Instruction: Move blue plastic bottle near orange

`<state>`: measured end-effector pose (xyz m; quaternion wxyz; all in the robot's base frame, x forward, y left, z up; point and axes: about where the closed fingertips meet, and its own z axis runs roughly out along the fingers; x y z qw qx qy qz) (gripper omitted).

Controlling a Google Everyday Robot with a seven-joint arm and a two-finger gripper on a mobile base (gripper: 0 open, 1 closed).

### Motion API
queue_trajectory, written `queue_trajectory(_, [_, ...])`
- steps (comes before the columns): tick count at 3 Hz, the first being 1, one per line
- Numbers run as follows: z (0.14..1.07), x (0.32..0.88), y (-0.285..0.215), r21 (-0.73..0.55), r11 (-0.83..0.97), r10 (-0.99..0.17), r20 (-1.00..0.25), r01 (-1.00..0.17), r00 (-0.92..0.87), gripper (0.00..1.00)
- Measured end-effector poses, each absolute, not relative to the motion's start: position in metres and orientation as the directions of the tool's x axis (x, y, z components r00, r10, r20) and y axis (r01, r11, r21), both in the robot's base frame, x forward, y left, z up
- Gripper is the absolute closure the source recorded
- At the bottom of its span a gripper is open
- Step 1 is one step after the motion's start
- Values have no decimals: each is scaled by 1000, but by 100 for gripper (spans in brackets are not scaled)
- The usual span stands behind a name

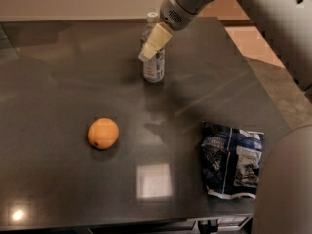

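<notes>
The blue plastic bottle (154, 68) stands upright at the back middle of the dark table (58, 82), white cap on top. The orange (103, 133) lies on the table well in front of the bottle and to its left, apart from it. My gripper (153, 44) reaches down from the upper right and sits in front of the bottle's upper half, covering its shoulder and part of the label. It does not grip the bottle yet.
A dark blue-and-white snack bag (233, 165) lies flat at the front right of the table. Part of my arm (285, 184) fills the lower right corner. The table's right edge (261, 82) borders a lighter floor.
</notes>
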<state>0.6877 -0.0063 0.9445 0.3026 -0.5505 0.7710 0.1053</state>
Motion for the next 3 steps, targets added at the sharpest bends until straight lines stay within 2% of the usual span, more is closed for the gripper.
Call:
queue_trajectory(1, [941,698,-2,-154,385,-777,-587,-910,-230,19])
queue_trajectory(3, [954,681,4,-108,357,-758,-613,-928,-220,64])
